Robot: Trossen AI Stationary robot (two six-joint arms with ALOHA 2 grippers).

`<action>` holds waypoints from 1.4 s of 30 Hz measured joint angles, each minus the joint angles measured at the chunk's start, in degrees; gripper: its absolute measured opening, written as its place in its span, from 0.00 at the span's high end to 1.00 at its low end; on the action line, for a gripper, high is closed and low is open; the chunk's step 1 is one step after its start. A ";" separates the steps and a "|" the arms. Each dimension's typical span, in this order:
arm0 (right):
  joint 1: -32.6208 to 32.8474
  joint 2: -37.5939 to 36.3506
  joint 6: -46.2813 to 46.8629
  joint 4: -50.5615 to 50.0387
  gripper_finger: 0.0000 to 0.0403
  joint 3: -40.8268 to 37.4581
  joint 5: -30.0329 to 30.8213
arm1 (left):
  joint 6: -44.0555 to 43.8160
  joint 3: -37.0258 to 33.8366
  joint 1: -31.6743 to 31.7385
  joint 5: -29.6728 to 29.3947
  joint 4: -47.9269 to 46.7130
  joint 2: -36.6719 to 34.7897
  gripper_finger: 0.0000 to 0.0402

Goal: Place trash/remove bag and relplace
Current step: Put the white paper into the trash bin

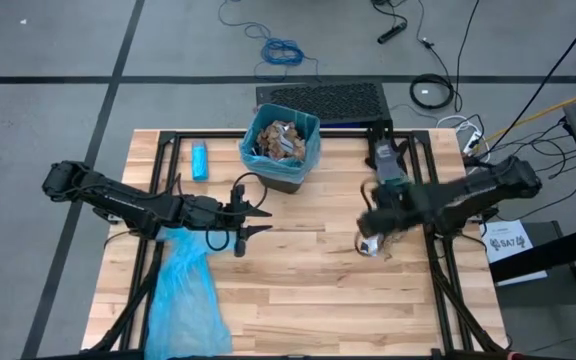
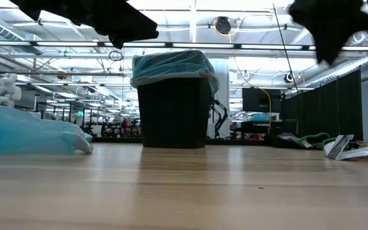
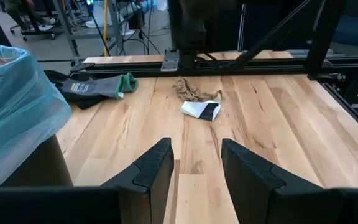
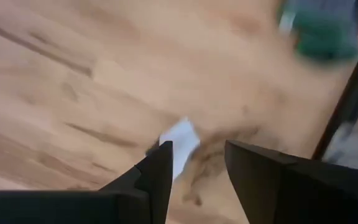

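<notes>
Wooden desk (image 1: 298,280), both arms over it. Black bin (image 1: 281,150) with a light-blue liner stands at the far middle of the desk, filled with trash (image 1: 278,138): brown and white crumpled scraps. Left claw (image 1: 255,221) hovers near the desk's middle, in front of the bin, fingers parted and holding nothing; its wrist view shows the gap between the fingers clear. Right claw (image 1: 366,240) hangs over the right half of the desk, fingers apart, empty, just above a white scrap (image 4: 180,142) and a brown crumpled wad (image 3: 194,91) lying together on the wood. A spare blue bag (image 1: 183,295) lies slack at the left front of the desk. A small blue oblong (image 1: 200,160) sits left of the bin. A dark glove with a green cuff (image 3: 98,87) lies by the right rear frame.
</notes>
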 joint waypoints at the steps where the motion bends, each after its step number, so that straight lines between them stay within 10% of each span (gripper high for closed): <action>1: 1.74 -0.72 3.57 2.71 0.66 -3.62 -0.86 | 0.00 0.00 -0.01 0.00 0.00 0.00 0.65; 9: 9.10 -3.37 18.83 34.56 0.65 -26.80 -1.50 | 0.02 0.00 0.00 0.00 0.23 0.00 0.65; 17: 9.03 -1.50 22.25 45.76 0.67 -34.99 -1.26 | 0.03 0.00 -0.02 -0.02 0.48 0.00 0.65; 26: 8.94 -0.52 14.34 49.88 0.98 -35.91 -0.70 | 0.04 0.00 -0.02 -0.02 0.15 0.00 0.65; 33: 8.95 -4.31 9.97 34.65 1.00 -25.55 -0.92 | 0.04 0.00 -0.02 -0.03 0.17 0.00 0.65; 42: 5.81 -3.91 0.20 3.46 1.00 7.28 12.55 | 0.07 0.00 -0.02 -0.04 0.19 0.00 0.65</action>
